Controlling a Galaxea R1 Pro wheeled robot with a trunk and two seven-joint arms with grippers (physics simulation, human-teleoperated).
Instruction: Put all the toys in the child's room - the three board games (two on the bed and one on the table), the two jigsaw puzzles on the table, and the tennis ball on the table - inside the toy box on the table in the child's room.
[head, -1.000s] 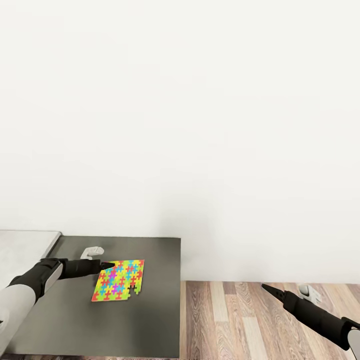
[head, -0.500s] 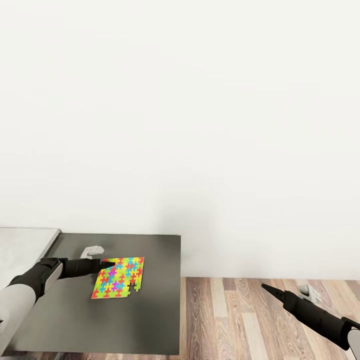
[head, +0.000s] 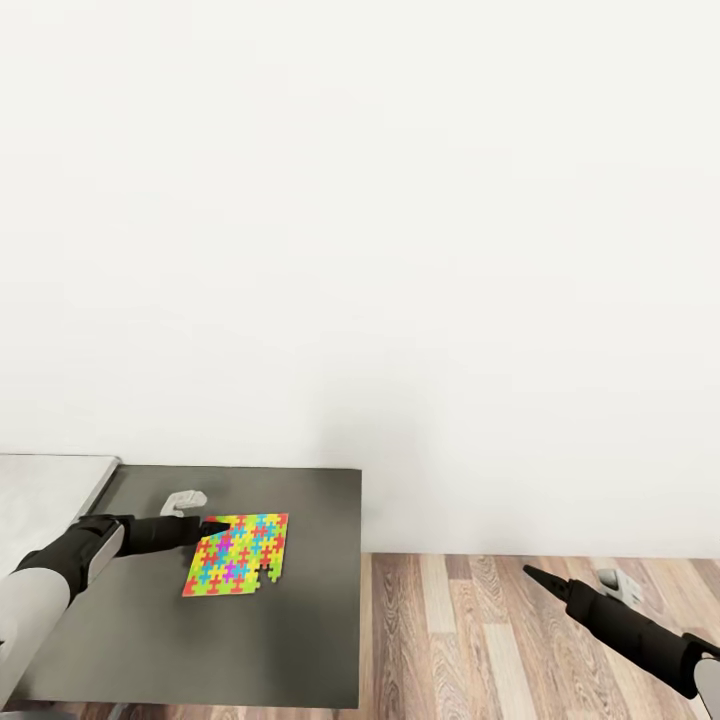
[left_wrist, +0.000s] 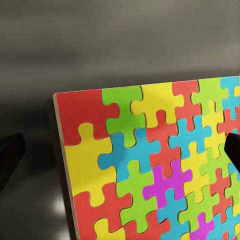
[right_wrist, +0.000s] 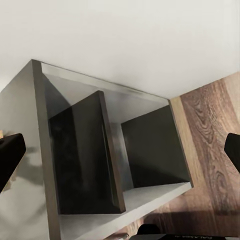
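Observation:
A jigsaw puzzle (head: 237, 556), a flat square of yellow, green, red and blue pieces, lies on a dark-grey-topped cabinet (head: 310, 610). My left gripper (head: 200, 513) is open at the puzzle's far-left corner. In the left wrist view the puzzle (left_wrist: 150, 170) lies between the two dark fingertips (left_wrist: 10, 155), which stand wide apart and low over the cabinet top. Out to the right, my right gripper (head: 572, 578) hangs open over the wood floor, holding nothing. The other toys, the toy box and the bed are out of view.
A pale grey table top (head: 45, 500) adjoins the cabinet on the left. A plain white wall (head: 400, 250) rises behind. Wood-plank floor (head: 470, 640) lies right of the cabinet. The right wrist view looks at the cabinet's open dark compartments (right_wrist: 145, 155).
The whole picture has shifted very slightly, so the camera moved. The puzzle and both grippers keep their places relative to the cabinet.

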